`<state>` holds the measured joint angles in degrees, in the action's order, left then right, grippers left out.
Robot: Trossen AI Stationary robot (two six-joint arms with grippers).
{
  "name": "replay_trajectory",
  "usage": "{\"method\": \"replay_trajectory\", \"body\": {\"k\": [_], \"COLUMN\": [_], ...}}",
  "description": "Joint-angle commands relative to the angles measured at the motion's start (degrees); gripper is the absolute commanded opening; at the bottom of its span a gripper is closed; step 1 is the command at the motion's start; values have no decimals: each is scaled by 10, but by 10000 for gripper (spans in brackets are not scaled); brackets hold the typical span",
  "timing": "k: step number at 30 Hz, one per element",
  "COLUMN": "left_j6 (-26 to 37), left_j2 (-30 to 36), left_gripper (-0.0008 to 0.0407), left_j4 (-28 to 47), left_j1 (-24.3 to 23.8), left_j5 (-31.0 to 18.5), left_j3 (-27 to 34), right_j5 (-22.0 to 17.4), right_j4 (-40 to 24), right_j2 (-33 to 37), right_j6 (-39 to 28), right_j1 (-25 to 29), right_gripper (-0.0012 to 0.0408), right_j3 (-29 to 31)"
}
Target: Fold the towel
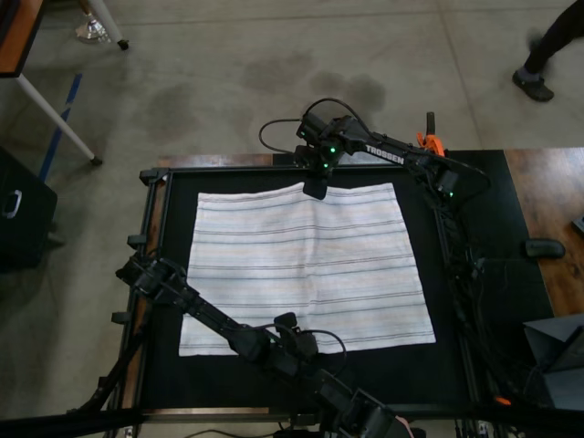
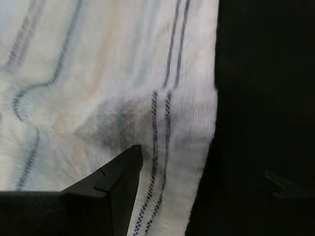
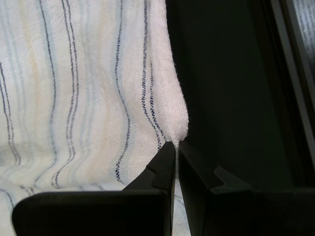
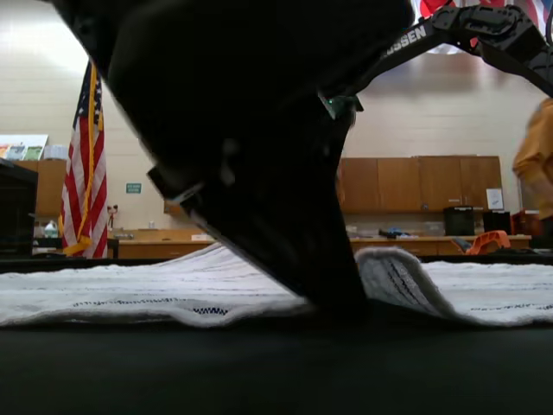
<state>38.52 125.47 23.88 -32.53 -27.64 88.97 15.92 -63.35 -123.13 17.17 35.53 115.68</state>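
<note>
Right end effector [image 3: 175,147] pinches the towel's [image 1: 310,265] edge (left [image 2: 206,167] gapes, straddling its edge).

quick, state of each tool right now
Left tool: open, one finger over the towel, the other over the black mat beside its edge.
Right tool: shut on the towel's edge.

Right gripper [image 3: 176,147]: fingers pressed together, a fold of the towel's [image 3: 74,88] edge pinched between the tips.
Right arm: stretches back behind its pincer, wrist bent down.
Left gripper [image 2: 203,161]: jaws spread wide, one finger [image 2: 118,177] over cloth, the other beyond the hem.
Left arm: runs low and straight behind its pincer.
</note>
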Motion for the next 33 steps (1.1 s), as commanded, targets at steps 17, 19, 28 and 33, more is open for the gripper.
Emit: {"method": "replay_trajectory", "body": {"k": [17, 19, 28, 33], "left_j6": [-17, -17, -17, -21], "left_j2": [-26, -35, -54, -61], "left_gripper": [-1, -1, -1, -1], "left_j4": [75, 102, 226, 305], "left_j1": [-15, -17, -19, -19], "left_j5": [-8, -14, -29, -46], "left_j3": [35, 45, 120, 186], "right_j5": [0, 0, 0, 0], "right_j4": [0, 2, -41, -83], "right_j2": [3, 3, 6, 6], "right_j6": [-7, -10, -26, -39], "right_j1": [2, 2, 1, 0], "right_gripper": [0, -1, 0, 0], "right_j3": [-9, -7, 59, 122]}}
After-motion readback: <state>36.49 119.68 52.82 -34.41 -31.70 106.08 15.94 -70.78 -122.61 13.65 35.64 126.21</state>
